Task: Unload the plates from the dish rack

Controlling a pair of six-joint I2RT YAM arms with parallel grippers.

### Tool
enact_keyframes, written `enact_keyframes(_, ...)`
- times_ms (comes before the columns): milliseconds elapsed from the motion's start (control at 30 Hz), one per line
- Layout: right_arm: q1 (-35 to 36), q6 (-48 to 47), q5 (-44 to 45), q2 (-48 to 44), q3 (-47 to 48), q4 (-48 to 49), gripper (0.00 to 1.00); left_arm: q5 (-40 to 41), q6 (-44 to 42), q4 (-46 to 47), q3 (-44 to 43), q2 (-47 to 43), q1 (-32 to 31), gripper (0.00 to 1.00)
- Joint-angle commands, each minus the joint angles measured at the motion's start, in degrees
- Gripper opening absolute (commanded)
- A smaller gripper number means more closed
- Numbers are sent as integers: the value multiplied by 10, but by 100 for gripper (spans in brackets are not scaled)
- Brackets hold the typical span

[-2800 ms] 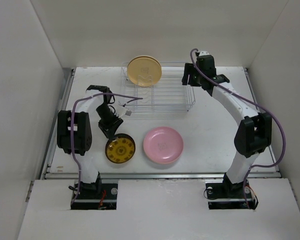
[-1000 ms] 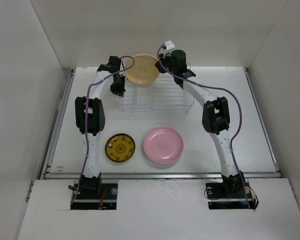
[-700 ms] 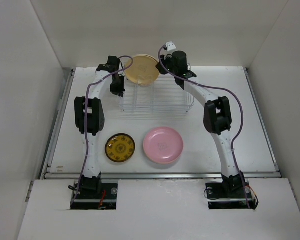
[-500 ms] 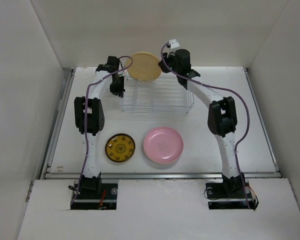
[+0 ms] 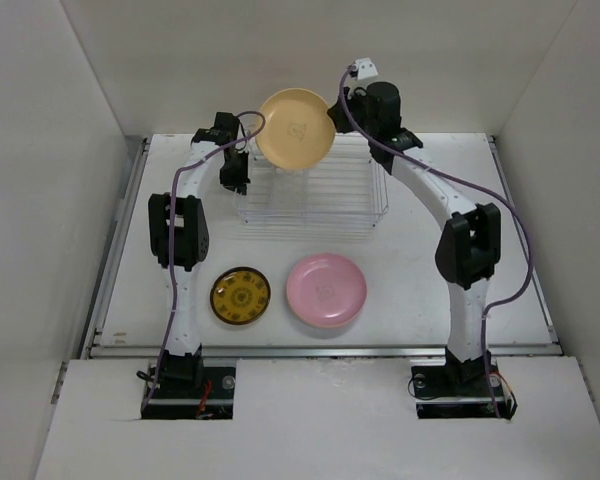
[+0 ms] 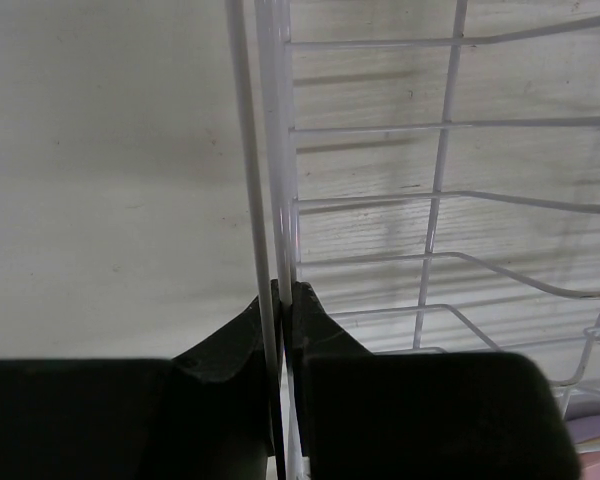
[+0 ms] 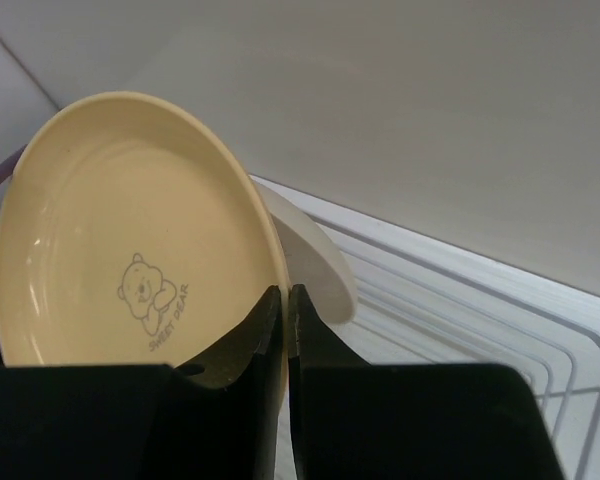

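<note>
Gripping one plate (image 5: 294,128) of four; one rack (image 5: 310,196)

Reads bright and even overhead, diffuse from above, with only soft short shadows under the pink plate (image 5: 326,290). Goes dimmer and greyer at the left wrist, with striped wire shadows from the dish rack (image 6: 272,150) on the surface and the nearest wires smeared out of focus. Shows soft sheen on the cream-tan plate (image 7: 130,250) at the right wrist, right gripper (image 7: 283,292) crushed to flat black.
</note>
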State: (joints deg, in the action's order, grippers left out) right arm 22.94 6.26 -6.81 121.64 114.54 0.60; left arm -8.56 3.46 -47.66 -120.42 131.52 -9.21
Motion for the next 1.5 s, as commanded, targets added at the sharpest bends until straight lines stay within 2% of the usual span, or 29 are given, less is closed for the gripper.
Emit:
enact_keyframes(0, 2, 0, -12, -73, -3, -56, 0, -7, -16, -20, 2, -20, 0, 0)
enact_keyframes(100, 2, -7, -92, -139, -88, -155, 0, -1, -16, -14, 2, -25, 0, 0)
enact_keyframes(133, 2, -7, -92, -151, -88, -155, 0, -1, -16, -14, 2, -25, 0, 0)
enact_keyframes(233, 2, -20, -98, -198, -142, -249, 0, 5, -16, -9, 8, -36, 0, 0)
enact_keyframes(300, 2, -20, -121, -240, -204, -293, 0, 5, -16, -3, 8, -36, 0, 0)
enact_keyframes(433, 17, -27, -166, -320, -324, -315, 0, 5, -16, -3, 8, -36, 0, 0)
enact_keyframes(567, 56, -27, -88, -362, -420, -335, 0, 10, -10, -3, 8, -36, 0, 0)
enact_keyframes(700, 67, -27, -74, -374, -474, -347, 0, 15, -10, -3, 8, -36, -11, 0)
enact_keyframes(800, 67, -20, -64, -374, -510, -309, 2, 15, -10, -3, 8, -36, -11, 0)
enact_keyframes(833, 67, -20, -64, -374, -510, -309, 16, 15, -10, -9, 8, -36, -11, 0)
enact_keyframes(867, 67, -20, -74, -366, -510, -304, 35, 23, -10, -9, 8, -36, -11, 0)
enact_keyframes(933, 72, -20, -74, -343, -499, -315, 61, 30, -10, -9, 8, -36, -11, 0)
enact_keyframes(1033, 72, -14, -1, -338, -463, -331, 70, 35, -10, -9, 8, -36, -11, 0)
enact_keyframes(1133, 72, -14, 16, -370, -430, -303, 76, 35, -10, -14, 8, -36, -11, 0)
enact_keyframes(1267, 72, -59, 45, -354, -379, -153, 84, 29, -21, -14, 14, -36, -11, 0)
enact_keyframes(1300, 72, -69, 45, -331, -358, -123, 84, 29, -28, -14, 14, -36, -11, 0)
enact_keyframes(1333, 67, -77, 45, -303, -294, -84, 84, 29, -28, -14, 14, -30, -11, 0)
enact_keyframes(1400, 59, -83, 56, -188, -206, -65, 84, 29, -33, -14, 14, -25, -11, 0)
enact_keyframes(1433, 50, -83, 68, -145, -100, -65, 83, 29, -40, -21, 9, -25, -11, 0)
enact_keyframes(1467, 45, -83, 68, -62, -46, -65, 82, 24, -49, -26, 9, -25, -11, 0)
